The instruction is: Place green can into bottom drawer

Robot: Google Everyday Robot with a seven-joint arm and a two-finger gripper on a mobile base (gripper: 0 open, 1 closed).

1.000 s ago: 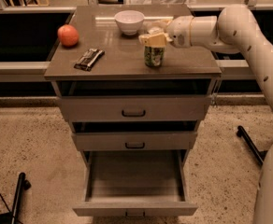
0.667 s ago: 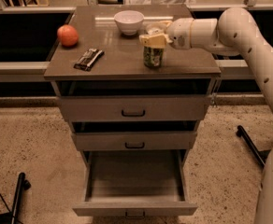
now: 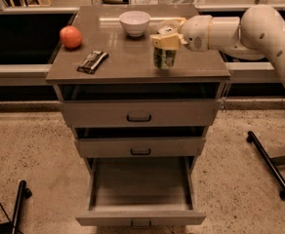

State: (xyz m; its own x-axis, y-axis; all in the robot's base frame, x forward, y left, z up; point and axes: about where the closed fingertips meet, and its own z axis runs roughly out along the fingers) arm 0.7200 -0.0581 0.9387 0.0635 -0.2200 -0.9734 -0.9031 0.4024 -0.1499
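The green can (image 3: 164, 58) is held upright just above the cabinet top (image 3: 128, 62), right of centre near the front edge. My gripper (image 3: 163, 33) reaches in from the right and is closed around the can's top, one finger in front and one behind, hiding the lid. The can's base is slightly off the cabinet top. The bottom drawer (image 3: 140, 217) is pulled wide open below, and its tray is empty. The two upper drawers are pulled out only slightly.
A white bowl (image 3: 134, 22) stands at the back centre of the cabinet top, just left of my gripper. An orange-red fruit (image 3: 71, 36) and a dark snack bar (image 3: 92, 62) lie at the left. A black stand leg (image 3: 272, 165) lies on the floor at the right.
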